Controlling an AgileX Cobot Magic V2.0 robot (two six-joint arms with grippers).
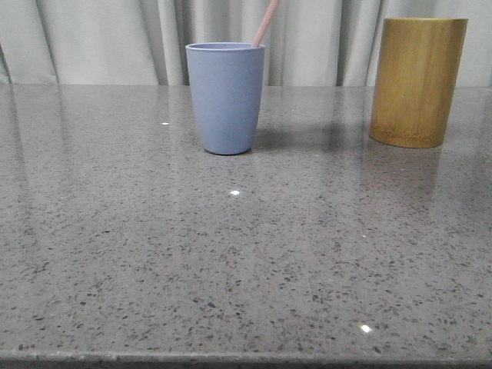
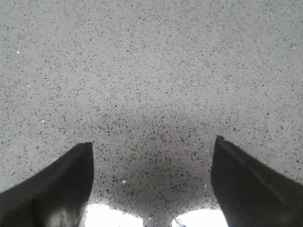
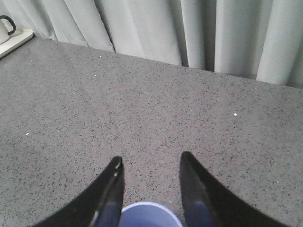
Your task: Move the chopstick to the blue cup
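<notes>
A speckled grey stone table [image 1: 231,261] fills the front view, backed by pale curtains [image 1: 108,38] along its far edge. Near the far right corner stands a yellow-brown bamboo cylinder [image 1: 417,81], upright and plain. Toward the middle of the far edge, well apart from it, stands the blue cup [image 1: 225,96] — upright, matte, with no label or writing to be read on it or on anything else here. One pale pink chopstick [image 1: 266,23] leans out of the cup, tilted toward the right and running past the top of the view.

The right gripper [image 3: 150,163] hangs just above the cup's rim [image 3: 149,215] with its fingers moderately spread, nothing between them. The left gripper [image 2: 154,146] is over bare tabletop — fingers wide apart, empty, touching nothing visible.
</notes>
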